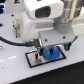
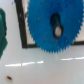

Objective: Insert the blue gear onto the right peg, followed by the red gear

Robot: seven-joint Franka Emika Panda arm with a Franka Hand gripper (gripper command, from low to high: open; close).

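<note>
You've got the big toothed blue plastic gear (image 2: 52, 25) sitting low over the grey black-edged base plate (image 1: 35, 60), presumably for pegging, though whether the fingers are pinching it I can't tell.

- A robotics lab bench; a white robot arm (image 1: 47, 17) with black cabling (image 1: 12, 39) over a glossy white tabletop (image 1: 15, 70)
- A grey black-edged base plate (image 1: 36, 60) as test fixture

I can read no text, label, brand, number or sign in either view. The flat round bright-blue plastic gear (image 2: 53, 25), the grey black-edged rectangular base plate (image 1: 35, 59) and the white table (image 2: 45, 67) under me all show plain, unmarked surfaces.
</note>
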